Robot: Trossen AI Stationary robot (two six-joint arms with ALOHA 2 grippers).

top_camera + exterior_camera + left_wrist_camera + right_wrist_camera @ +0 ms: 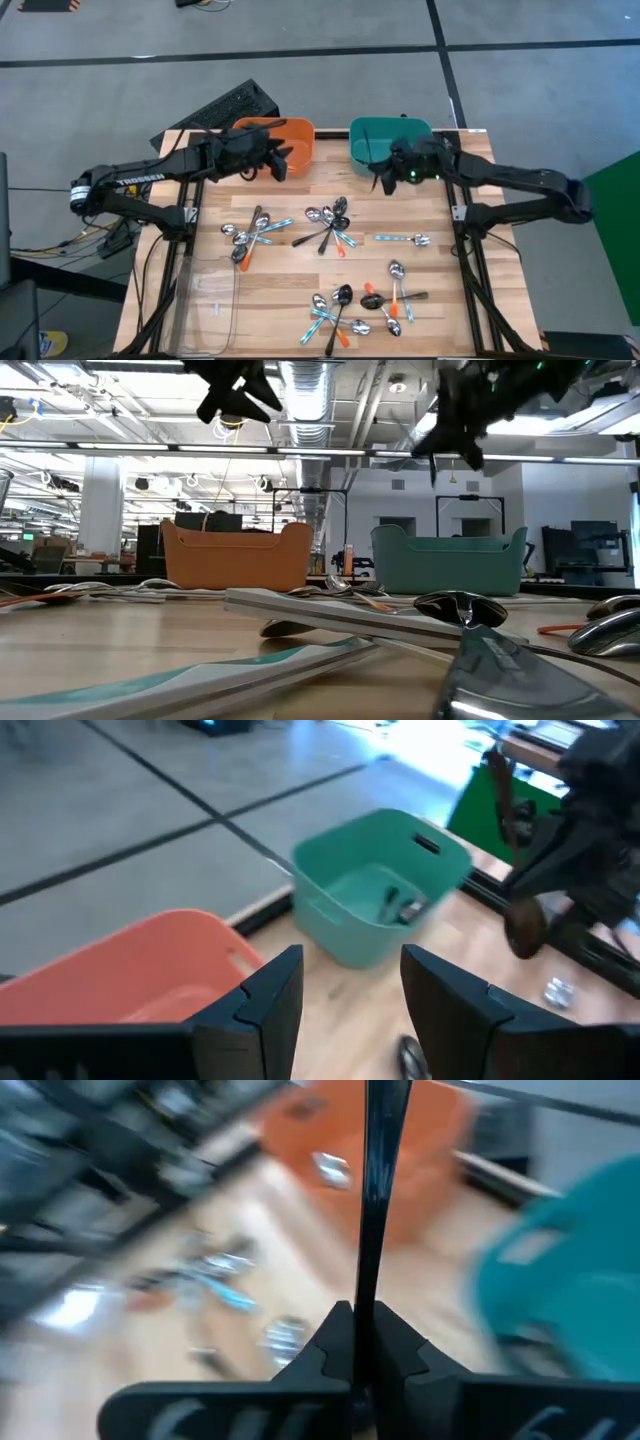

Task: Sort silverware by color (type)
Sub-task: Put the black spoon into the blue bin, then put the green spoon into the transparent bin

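Left arm hangs over the back-left of the wooden table, left gripper just in front of the orange bin. Its fingers stand apart with nothing between them, so I'd guess it is free to fetch another piece.

The orange bin sits at the back edge beside the teal bin, one bin per colour, which is presumably why they are side by side within both arms' reach. The left wrist view shows a dark item or two already lying in the teal bin; I can't tell what is in the orange one.

Mid-table, the silverware lies in loose mixed heaps: orange, light-blue and dark handles crossing each other, several clusters from left to right, plus a clear tray at the front-left. Most of the sorting looks undone.

Right gripper hovers at the front edge of the teal bin, fingers pinched together on a dark spoon, handle sticking out ahead of the fingers. Held up off the table, likely for dropping into the teal bin.
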